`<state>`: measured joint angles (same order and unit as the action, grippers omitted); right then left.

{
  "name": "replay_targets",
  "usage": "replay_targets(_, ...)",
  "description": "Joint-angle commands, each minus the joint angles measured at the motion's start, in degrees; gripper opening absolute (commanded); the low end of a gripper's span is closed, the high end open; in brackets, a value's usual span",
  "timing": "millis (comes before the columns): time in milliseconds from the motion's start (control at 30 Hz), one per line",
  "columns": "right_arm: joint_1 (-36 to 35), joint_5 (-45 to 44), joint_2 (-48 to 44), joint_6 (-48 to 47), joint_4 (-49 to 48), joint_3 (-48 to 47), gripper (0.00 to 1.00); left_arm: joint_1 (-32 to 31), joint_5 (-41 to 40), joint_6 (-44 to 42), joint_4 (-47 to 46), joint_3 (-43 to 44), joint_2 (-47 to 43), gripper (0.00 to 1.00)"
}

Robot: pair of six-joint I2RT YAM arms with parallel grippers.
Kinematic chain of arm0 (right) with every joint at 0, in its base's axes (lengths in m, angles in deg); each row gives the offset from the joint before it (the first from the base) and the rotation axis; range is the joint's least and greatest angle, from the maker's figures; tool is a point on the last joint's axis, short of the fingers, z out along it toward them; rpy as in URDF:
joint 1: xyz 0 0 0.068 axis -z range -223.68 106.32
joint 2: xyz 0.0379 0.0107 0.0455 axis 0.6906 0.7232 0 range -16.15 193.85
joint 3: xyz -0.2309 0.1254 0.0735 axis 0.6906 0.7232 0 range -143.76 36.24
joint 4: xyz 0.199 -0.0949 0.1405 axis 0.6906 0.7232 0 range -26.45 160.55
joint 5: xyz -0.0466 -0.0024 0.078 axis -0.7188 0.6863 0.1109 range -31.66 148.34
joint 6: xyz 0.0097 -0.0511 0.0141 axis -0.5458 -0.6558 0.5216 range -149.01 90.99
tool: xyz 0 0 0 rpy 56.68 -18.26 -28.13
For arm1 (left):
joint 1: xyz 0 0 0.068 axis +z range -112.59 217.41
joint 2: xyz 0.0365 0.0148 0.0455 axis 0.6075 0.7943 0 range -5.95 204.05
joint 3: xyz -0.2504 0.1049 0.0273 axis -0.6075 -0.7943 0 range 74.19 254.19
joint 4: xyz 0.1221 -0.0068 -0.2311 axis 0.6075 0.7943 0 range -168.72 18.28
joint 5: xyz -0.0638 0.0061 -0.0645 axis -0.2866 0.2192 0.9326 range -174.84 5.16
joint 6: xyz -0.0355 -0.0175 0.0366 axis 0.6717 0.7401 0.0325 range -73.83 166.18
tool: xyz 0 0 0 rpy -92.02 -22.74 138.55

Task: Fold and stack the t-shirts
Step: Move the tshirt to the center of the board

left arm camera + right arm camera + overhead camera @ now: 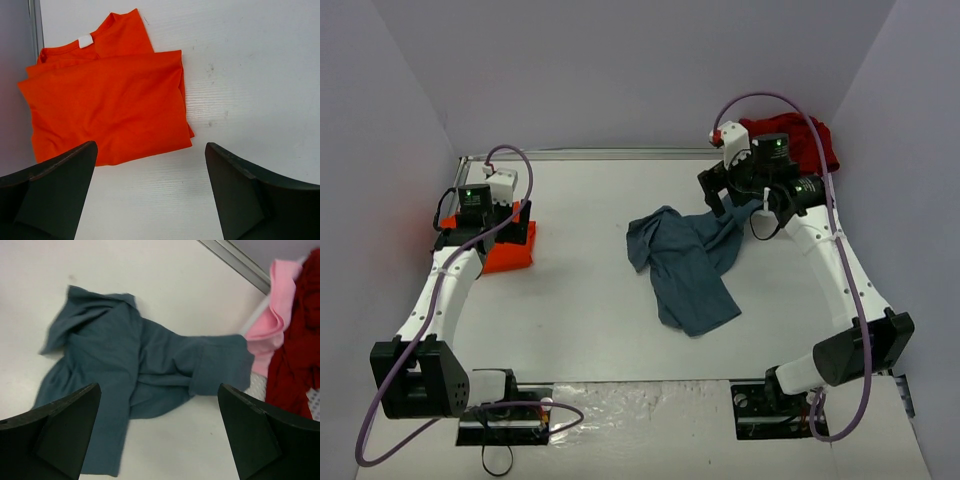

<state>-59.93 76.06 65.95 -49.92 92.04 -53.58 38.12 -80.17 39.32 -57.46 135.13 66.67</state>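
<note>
Only the bright orange cloth t-shirt [107,100] lies folded at left, the crumpled slate-blue cloth t-shirt [685,265] at centre remains, and left gripper [150,192] and right gripper [157,435] are spread, empty.

I work in what looks like a robot lab: a white worktop [590,340] boxed in by plain pale walls [620,70], my left arm [440,285] and right arm [840,265] bolted at its near edge, purple cables [770,96] looping along them.
</note>
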Motion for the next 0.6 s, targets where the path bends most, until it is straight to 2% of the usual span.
replay_targets(0, 2.5, -11.8, 0.1, 0.7, -7.1, 2.5, 1.00, -0.1, 0.7, -0.4, 0.8, 1.5, -1.4, 0.89)
replay_targets(100, 4.6, -16.6, 2.7, 1.7, -9.4, 2.5, 0.97, -0.1, 1.3, -0.2, 0.7, 1.4, -1.4, 0.89)
replay_targets(267, 6.2, -19.9, 9.3, 1.8, -9.3, 0.4, 0.88, -0.1, 2.4, -0.3, 0.7, 1.2, -1.1, 0.89)
replay_targets(433, 6.7, -21.4, 14.3, 2.4, -9.3, 0.4, 0.84, -0.1, 3.1, -0.4, 0.8, 1.1, -0.9, 0.90)
replay_targets(567, 7.8, -22.2, 19.7, 3.1, -9.4, -0.7, 0.73, -0.1, 3.4, -0.3, 0.7, 0.9, -0.7, 0.90)
